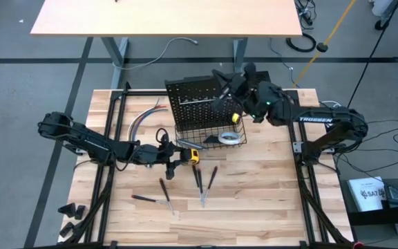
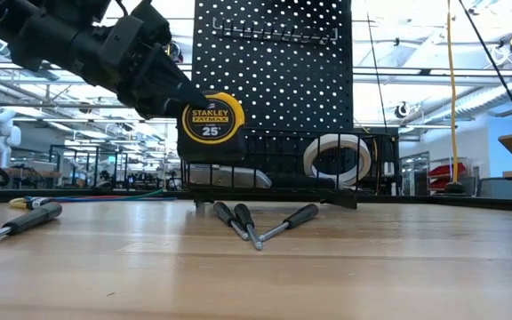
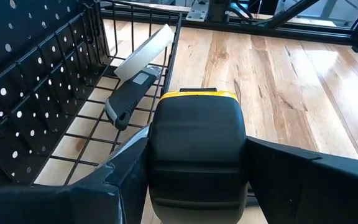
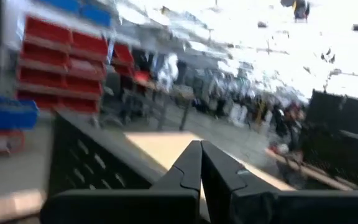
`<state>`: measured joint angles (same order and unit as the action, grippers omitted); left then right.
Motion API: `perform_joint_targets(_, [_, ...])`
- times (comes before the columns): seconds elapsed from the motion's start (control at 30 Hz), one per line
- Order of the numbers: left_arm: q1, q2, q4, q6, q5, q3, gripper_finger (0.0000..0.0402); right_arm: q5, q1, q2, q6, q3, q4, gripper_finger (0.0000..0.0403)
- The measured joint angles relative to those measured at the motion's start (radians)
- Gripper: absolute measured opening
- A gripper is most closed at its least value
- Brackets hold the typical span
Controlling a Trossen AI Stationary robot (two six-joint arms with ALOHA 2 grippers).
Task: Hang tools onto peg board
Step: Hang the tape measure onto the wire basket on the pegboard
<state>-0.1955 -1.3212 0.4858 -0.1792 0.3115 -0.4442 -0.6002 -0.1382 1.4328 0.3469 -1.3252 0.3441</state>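
Note:
The peg board [image 1: 197,102] stands upright at the table's far middle, with a wire basket [image 1: 209,133] along its foot. In the basket lie a white tape roll [image 1: 231,138] and a grey utility knife [image 3: 129,99]. My left gripper [image 1: 187,156] is shut on the yellow-black tape measure [image 2: 212,120], just in front of the basket's near left corner. Several screwdrivers [image 1: 200,181] lie flat on the table nearer the front. My right gripper [image 1: 221,77] is shut and empty, high up by the peg board's top edge. My left gripper pinches the tape measure's two flat sides [image 3: 156,143] between its two fingers [image 3: 120,183]. The fingers come from the table's left, slanting slightly down. The tape measure stands upright in the hold, its black back toward the wrist, lifted clear of the table.
A bundle of coloured cables [image 1: 144,117] lies left of the peg board. Two screwdrivers lie together toward the table's near left. A black frame [image 1: 109,166] runs along the table's left and right sides. Bare wood shows at the near right.

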Motion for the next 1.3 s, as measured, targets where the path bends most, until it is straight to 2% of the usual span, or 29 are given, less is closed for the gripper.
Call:
perform_joint_targets(0.37, [0.011,0.002,-0.088,-0.053,-0.005,-0.005,0.0221,0.006,-0.051,0.049,-0.051,-0.006,-0.015,0.0000])
perform_joint_targets(0.7, [0.067,0.000,-0.092,-0.051,-0.079,-0.011,0.0221,-0.026,-0.052,0.051,-0.059,-0.004,-0.026,0.0000])
perform_joint_targets(0.9, [0.108,0.001,-0.290,-0.049,-0.148,-0.100,0.0221,-0.039,-0.053,0.051,-0.067,-0.003,-0.033,0.0000])
perform_joint_targets(1.3, [0.113,0.001,-0.407,-0.045,-0.189,-0.156,0.0221,-0.056,-0.052,0.052,-0.071,-0.003,-0.037,0.0000])
